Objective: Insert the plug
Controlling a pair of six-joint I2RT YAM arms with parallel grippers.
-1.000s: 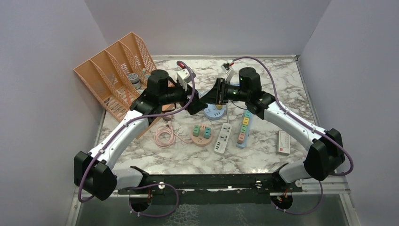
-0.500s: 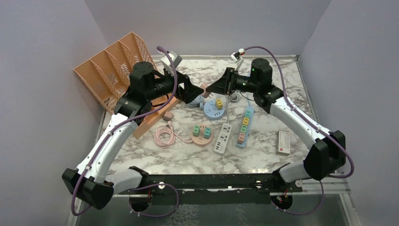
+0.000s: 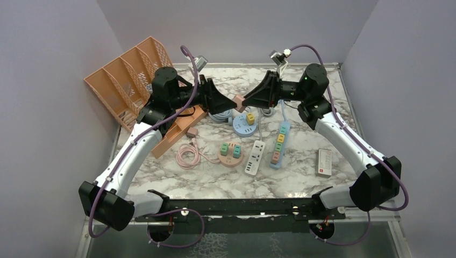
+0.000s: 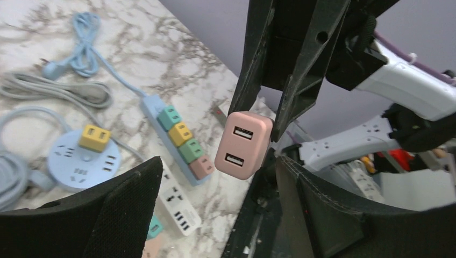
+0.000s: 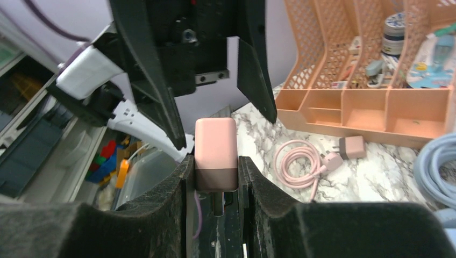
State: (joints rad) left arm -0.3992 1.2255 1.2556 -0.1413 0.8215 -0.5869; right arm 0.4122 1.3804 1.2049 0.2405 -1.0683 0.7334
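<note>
I have the pink plug [image 5: 215,144] pinched in the right gripper [image 3: 250,99]. Its pads close on the darker lower half of the block and the paler half sticks out past the fingertips. In the top view the plug hangs in the air over the far middle of the worktop [image 3: 215,183], at about 12 o'clock from the round blue socket hub [image 3: 245,124].

The left gripper [image 3: 223,100] sits at the plug's 9 o'clock and the right gripper at its 3 o'clock, so the two point at each other nose to nose. The left jaws are spread wide and hold nothing. From the left wrist I see the plug's face with its two USB ports between my own fingers [image 4: 123,209], close to the right-hand one. I cannot tell whether it touches.

The hub carries a yellow adapter [image 4: 94,138]. At the hub's 4 o'clock lies a long blue power strip [image 3: 278,141] with coloured adapters on it. A white power strip [image 3: 255,157] is just beside that, at 7 o'clock. A round pink socket [image 3: 230,152] with green adapters sits at 7 o'clock from the hub, with a coiled pink cable [image 3: 186,156] at its 9 o'clock. The orange file rack [image 3: 129,80] stands at the worktop's 10 o'clock corner.
</note>
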